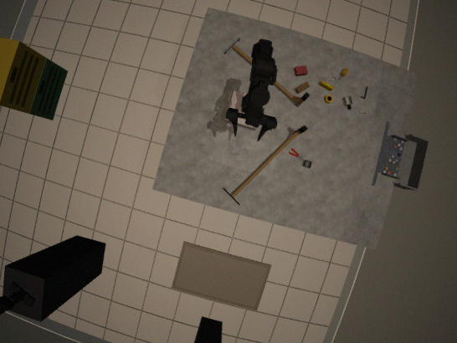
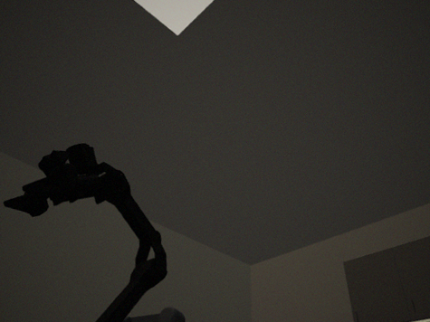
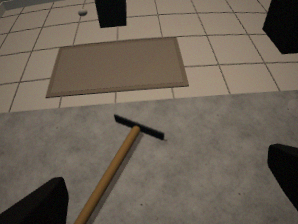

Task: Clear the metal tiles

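My gripper (image 1: 247, 137) (image 3: 171, 172) is open and empty, high above the table. A long tool with a wooden handle (image 1: 268, 161) (image 3: 111, 167) and a flat dark scraper head (image 1: 231, 196) (image 3: 150, 132) lies diagonally on the table, beyond my fingertips. A second wooden-handled tool (image 1: 284, 89) lies on the other side, its middle hidden by my arm. A bluish plate (image 1: 382, 154) at the right holds several small pale and orange tiles; the dark catch box (image 1: 419, 164) stands at its outer end. Neither shows in the wrist view.
Between the two tools and the plate lie a red block (image 1: 300, 70), a brown block (image 1: 302, 87), a yellow block (image 1: 326, 85), a yellow ring (image 1: 329, 99), red-handled pliers (image 1: 294, 153) and a dark small block (image 1: 307, 164). A pinkish slab (image 1: 235, 100) lies under my arm.
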